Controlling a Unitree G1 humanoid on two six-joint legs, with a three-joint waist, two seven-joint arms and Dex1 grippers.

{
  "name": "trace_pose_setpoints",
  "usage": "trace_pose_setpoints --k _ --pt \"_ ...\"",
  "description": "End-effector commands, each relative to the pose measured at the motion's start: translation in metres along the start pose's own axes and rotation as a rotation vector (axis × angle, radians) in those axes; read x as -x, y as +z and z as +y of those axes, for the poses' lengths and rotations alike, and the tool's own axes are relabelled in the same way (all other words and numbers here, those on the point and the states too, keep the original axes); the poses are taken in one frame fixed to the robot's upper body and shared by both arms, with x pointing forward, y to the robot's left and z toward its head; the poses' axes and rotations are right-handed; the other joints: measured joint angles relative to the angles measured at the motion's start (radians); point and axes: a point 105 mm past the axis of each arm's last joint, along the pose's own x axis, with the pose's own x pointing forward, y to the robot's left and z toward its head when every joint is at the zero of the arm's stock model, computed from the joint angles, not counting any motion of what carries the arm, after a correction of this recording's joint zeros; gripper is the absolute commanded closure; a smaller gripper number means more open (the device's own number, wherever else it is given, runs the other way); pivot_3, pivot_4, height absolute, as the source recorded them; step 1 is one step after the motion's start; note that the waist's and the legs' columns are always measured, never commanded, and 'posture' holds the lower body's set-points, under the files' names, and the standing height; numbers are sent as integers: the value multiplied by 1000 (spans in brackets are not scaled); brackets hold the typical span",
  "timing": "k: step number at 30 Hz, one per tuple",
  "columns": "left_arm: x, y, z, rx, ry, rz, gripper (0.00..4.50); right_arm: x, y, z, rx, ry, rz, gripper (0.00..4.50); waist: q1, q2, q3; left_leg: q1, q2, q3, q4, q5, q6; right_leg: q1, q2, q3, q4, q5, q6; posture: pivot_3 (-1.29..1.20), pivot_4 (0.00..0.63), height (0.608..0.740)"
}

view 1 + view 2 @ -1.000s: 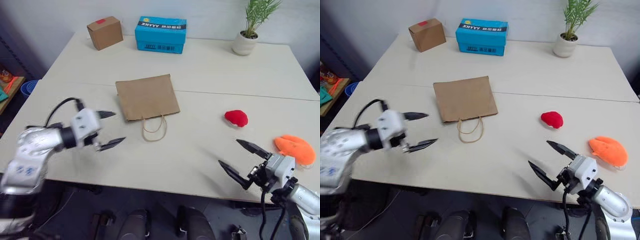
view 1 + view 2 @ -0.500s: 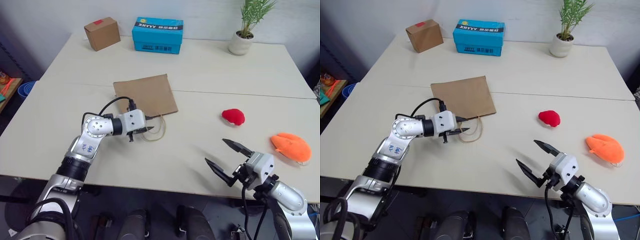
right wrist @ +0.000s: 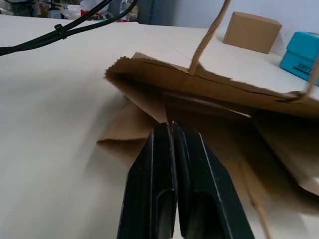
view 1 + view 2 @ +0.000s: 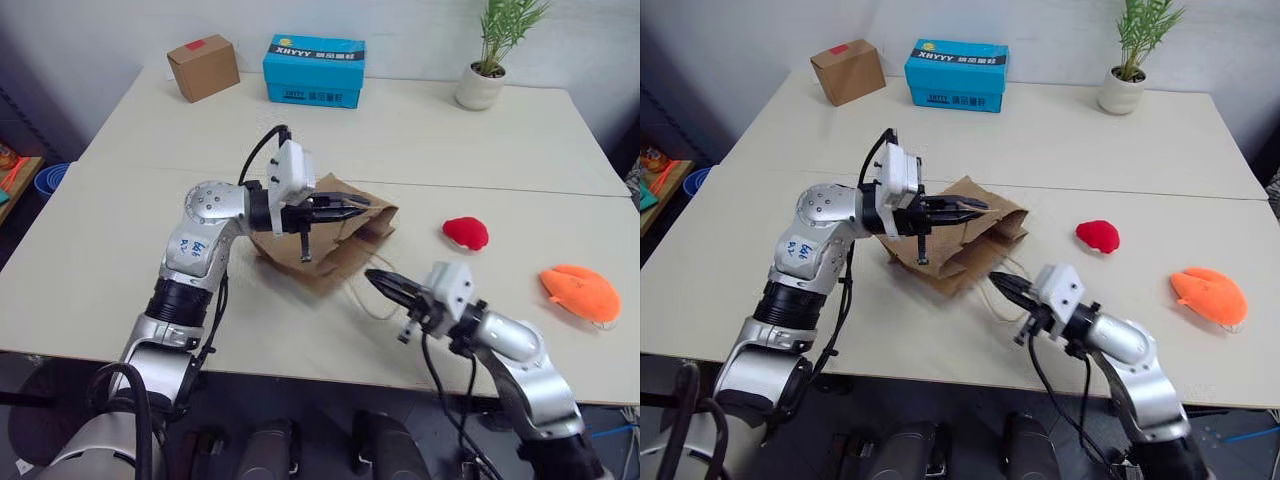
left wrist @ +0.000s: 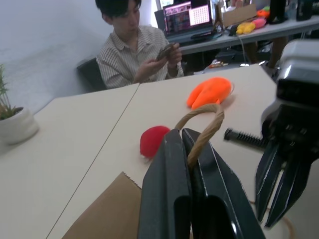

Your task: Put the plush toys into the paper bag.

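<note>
Brown paper bag [image 4: 335, 240], mouth toward right gripper [image 4: 385, 283]

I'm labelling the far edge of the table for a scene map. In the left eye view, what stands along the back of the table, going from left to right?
Small brown cardboard box with a red sticker → blue box → potted plant in a white pot.

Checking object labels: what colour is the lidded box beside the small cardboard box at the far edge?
Bright blue box, with a printed label on its front; clearest in the left eye view.
</note>
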Motion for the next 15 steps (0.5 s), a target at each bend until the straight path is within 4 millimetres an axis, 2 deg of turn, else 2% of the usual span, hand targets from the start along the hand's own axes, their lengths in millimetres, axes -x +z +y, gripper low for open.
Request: trace_pose_setpoints --k 1,5,8,12,15 --pt "-5 17 -4 -14 -10 -65 4500 -18 -4 -3 -8 1 9 4458 -1 0 0 0 0 0 0 0 0 0 0 0 0 0 0 0 150 740" --pt "-7 24 -13 -7 -45 -124 4500 -36 -9 -8 -10 -25 23 4458 -3 0 0 -1 0 0 1 0 0 -1 0 0 1 0 0 0 150 740" --pt "-7 31 -18 -6 -68 -176 4500 -43 -23 -8 -13 -18 82 4458 -5 0 0 -1 0 0 1 0 0 -1 0 0 0 0 0 0 150 740" --pt "-5 39 -17 -4 -58 -229 4500 -45 -43 -3 -42 11 175 4458 -5 0 0 -1 0 -1 1 0 0 0 0 0 0 0 0 0 150 740" --pt "1 58 -6 12 -29 -338 4500 -40 -56 15 -40 113 221 4458 -5 0 0 -1 0 -1 1 0 0 0 0 0 0 0 0 0 150 740"
